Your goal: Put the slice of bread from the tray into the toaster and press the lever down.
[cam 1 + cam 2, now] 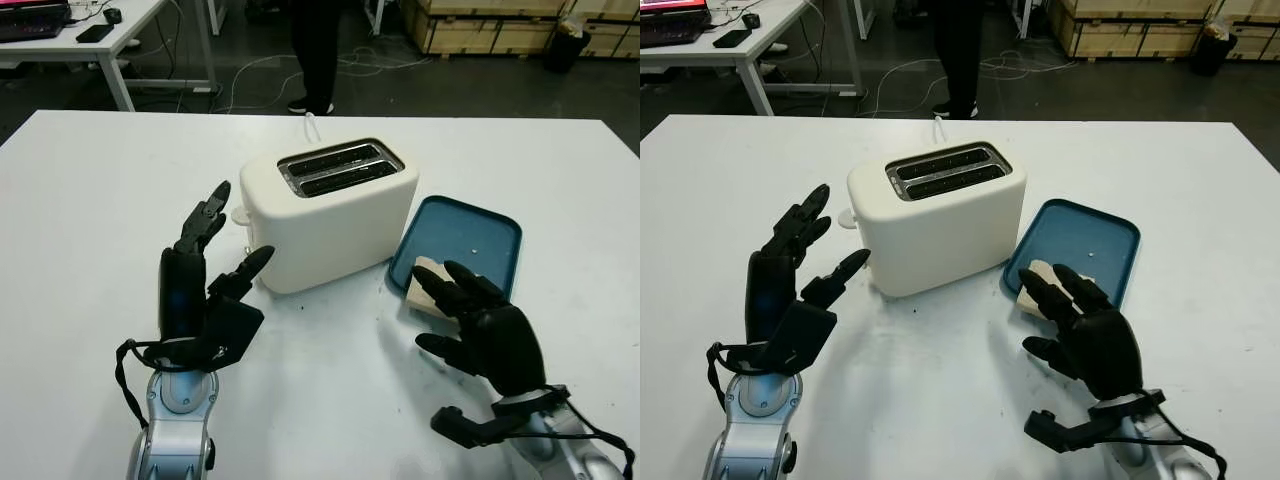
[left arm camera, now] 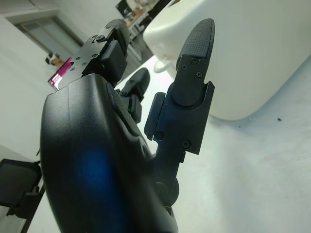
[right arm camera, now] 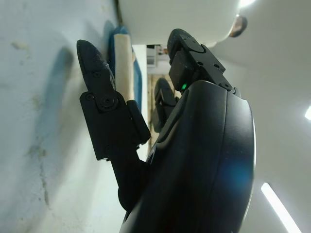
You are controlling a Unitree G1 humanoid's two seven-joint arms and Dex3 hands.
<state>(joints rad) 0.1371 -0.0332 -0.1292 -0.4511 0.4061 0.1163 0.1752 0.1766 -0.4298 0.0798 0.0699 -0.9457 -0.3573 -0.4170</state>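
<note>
Left eye view: open right robot hand (image 1: 478, 325) over pale bread slice (image 1: 425, 284) on blue tray (image 1: 478, 236); left robot hand (image 1: 205, 285) open.

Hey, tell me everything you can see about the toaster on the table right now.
The toaster is a cream-white, smooth-sided two-slot model with rounded corners, standing upright near the middle of the white table. Its top has a metal-rimmed pair of long slots, both looking empty. A round knob sticks out of the end facing the left robot hand, which is open beside it, not touching. A white cord runs off behind it. The blue tray lies close by on its other side.
</note>
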